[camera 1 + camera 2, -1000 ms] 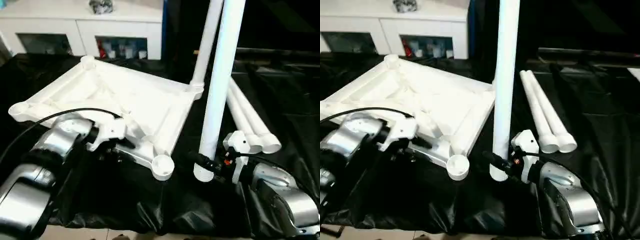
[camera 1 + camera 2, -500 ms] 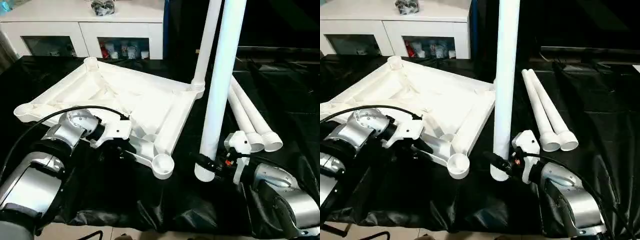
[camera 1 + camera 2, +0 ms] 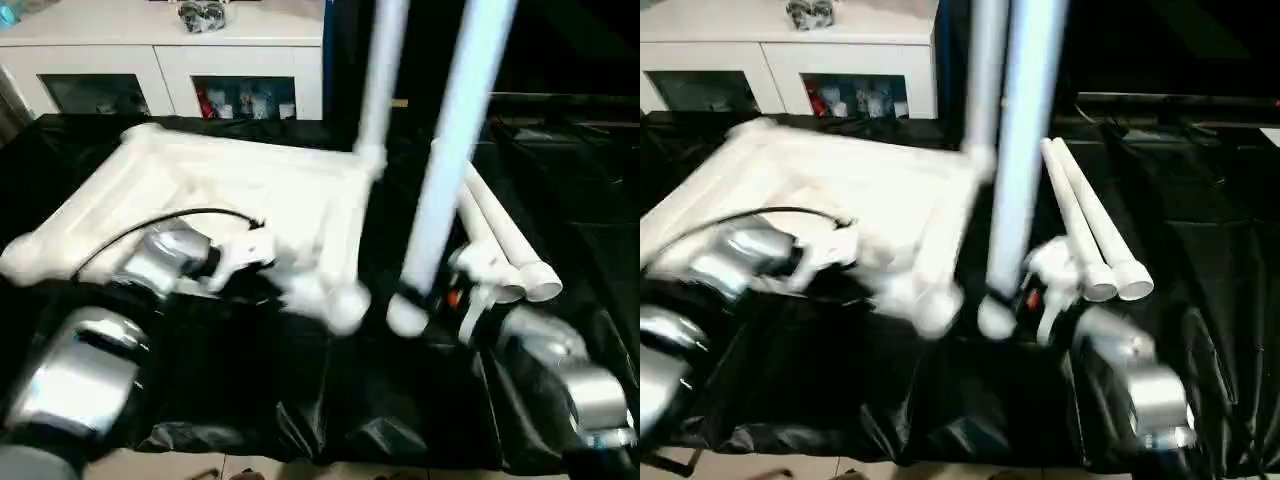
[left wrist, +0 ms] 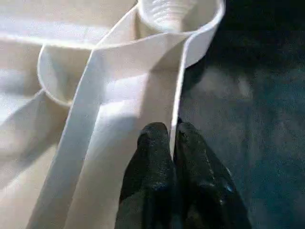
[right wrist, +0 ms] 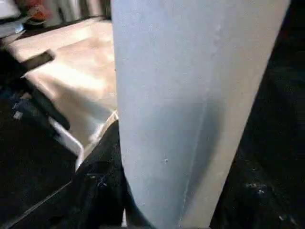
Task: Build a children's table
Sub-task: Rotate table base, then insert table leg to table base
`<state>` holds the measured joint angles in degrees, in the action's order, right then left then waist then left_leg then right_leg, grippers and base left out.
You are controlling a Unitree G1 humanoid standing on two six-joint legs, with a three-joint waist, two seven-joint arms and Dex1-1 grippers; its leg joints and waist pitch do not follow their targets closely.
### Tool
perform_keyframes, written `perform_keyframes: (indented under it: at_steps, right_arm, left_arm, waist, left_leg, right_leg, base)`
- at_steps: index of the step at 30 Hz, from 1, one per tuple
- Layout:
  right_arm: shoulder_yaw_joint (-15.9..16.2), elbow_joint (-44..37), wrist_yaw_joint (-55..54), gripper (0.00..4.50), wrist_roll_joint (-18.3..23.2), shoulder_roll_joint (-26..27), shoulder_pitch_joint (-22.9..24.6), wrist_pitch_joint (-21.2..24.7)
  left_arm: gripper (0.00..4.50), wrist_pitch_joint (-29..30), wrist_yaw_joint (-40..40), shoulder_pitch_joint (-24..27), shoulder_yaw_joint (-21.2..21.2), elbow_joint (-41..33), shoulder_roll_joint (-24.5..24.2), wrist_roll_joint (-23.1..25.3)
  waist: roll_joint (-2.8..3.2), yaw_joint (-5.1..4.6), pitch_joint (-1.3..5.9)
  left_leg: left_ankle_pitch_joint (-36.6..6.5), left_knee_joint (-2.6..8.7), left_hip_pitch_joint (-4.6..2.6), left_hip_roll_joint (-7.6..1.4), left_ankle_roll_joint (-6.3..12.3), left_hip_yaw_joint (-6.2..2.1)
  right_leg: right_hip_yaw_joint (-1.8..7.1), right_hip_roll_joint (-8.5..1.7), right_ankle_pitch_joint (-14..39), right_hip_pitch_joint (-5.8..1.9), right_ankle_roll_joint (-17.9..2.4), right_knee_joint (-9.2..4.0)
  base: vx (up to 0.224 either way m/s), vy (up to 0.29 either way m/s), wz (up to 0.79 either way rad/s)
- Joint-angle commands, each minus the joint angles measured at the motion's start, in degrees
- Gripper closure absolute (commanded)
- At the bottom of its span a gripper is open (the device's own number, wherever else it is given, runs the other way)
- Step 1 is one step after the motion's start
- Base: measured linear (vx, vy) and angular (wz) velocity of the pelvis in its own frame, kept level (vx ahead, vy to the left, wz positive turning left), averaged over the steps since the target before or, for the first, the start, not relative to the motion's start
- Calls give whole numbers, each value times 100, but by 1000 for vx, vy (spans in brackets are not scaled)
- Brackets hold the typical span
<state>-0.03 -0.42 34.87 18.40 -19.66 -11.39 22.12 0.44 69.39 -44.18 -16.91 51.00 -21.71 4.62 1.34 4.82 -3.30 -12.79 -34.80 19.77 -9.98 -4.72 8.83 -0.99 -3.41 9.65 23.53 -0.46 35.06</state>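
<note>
The white tabletop [image 3: 200, 190] lies upside down on the black-covered table. One white leg [image 3: 380, 70] stands in its far right corner socket. My left gripper [image 4: 171, 131] is shut on the tabletop's thin near rim [image 4: 178, 90], close to the near corner socket [image 4: 167, 12]; it also appears in the left eye view [image 3: 272, 278]. My right gripper [image 3: 425, 300] is shut on the flared lower end of a second leg [image 3: 450, 170], held upright just right of that near corner socket [image 3: 345, 305]. Two more legs [image 3: 505, 245] lie side by side to the right.
A white cabinet [image 3: 180, 60] with glass-fronted compartments stands behind the work table. The table's black cover [image 3: 300, 400] hangs wrinkled over the front edge. A black cable [image 3: 160, 225] arcs over my left forearm.
The tabletop has swung in my left gripper: its near corner socket has moved right, closer to the held leg's foot. The right gripper has raised the leg slightly.
</note>
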Motion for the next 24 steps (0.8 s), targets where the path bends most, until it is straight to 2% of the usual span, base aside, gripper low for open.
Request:
perform_keyframes:
  at_steps: [1, 2, 4, 5, 7, 8, 9, 10, 16, 21, 24]
  right_arm:
    - [-112, 99, -126, 262, 48, 50, -139, 71]
    - [-115, 106, -130, 262, 48, 52, -146, 70]
    - [-140, 169, -183, 262, 46, 81, -202, 78]
    - [-146, 206, -193, 262, 42, 87, -231, 73]
    - [-133, 218, -191, 262, 38, 93, -251, 74]
    - [-114, 231, -174, 262, 37, 100, -280, 89]
    - [-113, 233, -170, 262, 38, 101, -283, 92]
    - [-107, 246, -154, 262, 46, 115, -311, 111]
    - [-124, 267, -36, 262, 176, 160, -476, 139]
    - [-85, 322, 161, 262, 377, 213, -743, 279]
    - [14, 399, 262, 262, 345, 215, -850, 294]
  left_arm:
    - [447, 703, -596, 546, -2, -455, 189, 9]
    - [449, 731, -635, 574, 5, -504, 209, 8]
    - [450, 1021, -966, 792, 65, -947, 365, 38]
    - [450, 1105, -1077, 938, 76, -1251, 439, 46]
    - [450, 973, -1230, 1070, 69, -1468, 505, 86]
    - [450, 900, -1398, 1272, 40, -1822, 574, 120]
    - [450, 903, -1411, 1304, 37, -1883, 581, 118]
    - [450, 980, -1382, 1521, 26, -2325, 602, 16]
    - [450, 1033, -1271, 1771, 3, -2841, 387, -36]
    - [450, 1218, -1004, 1894, -15, -3085, 195, -133]
    - [450, 1380, -848, 1940, -91, -3213, 85, -131]
  waist:
    - [-150, 26, 363]
    - [-117, 36, 375]
    - [-133, 38, 374]
    - [-177, 30, 368]
    - [-175, 33, 361]
    - [-202, 33, 349]
    - [-203, 36, 348]
    - [-212, 36, 351]
    - [-254, 24, 373]
    - [-285, 0, 384]
    - [-252, -17, 385]
  left_leg:
    - [-521, 430, 77, -227, 169, -12]
    - [-505, 426, 58, -227, 189, -5]
    - [-549, 434, 65, -235, 241, -6]
    - [-592, 442, 63, -228, 253, 3]
    - [-717, 450, 54, -233, 245, -3]
    - [-801, 456, 41, -225, 244, 12]
    - [-849, 468, 51, -240, 230, -2]
    - [-846, 473, 53, -245, 225, -5]
    - [-495, 458, 89, -223, 308, 4]
    - [-320, 443, 105, -207, 364, 13]
    - [-257, 437, 82, -219, 381, 17]
  right_leg:
    - [190, -432, 1295, -352, -1334, -393]
    - [192, -426, 1256, -340, -1352, -387]
    - [181, -412, 1190, -330, -1341, -390]
    - [178, -404, 1264, -330, -1311, -408]
    - [181, -412, 1507, -321, -1218, -428]
    - [187, -403, 1717, -294, -1129, -466]
    - [189, -419, 1857, -301, -1059, -466]
    - [191, -420, 1926, -290, -1004, -470]
    - [183, -393, 1342, -299, -1015, -403]
    - [179, -393, 1149, -314, -1049, -371]
    - [180, -384, 1021, -288, -1132, -352]
  base:
    - [0, 0, 0]
    - [0, 0, 0]
    - [0, 0, 0]
    - [0, 0, 0]
    - [0, 0, 0]
    - [0, 0, 0]
    - [0, 0, 0]
    - [0, 0, 0]
    - [0, 0, 0]
    - [0, 0, 0]
    - [0, 0, 0]
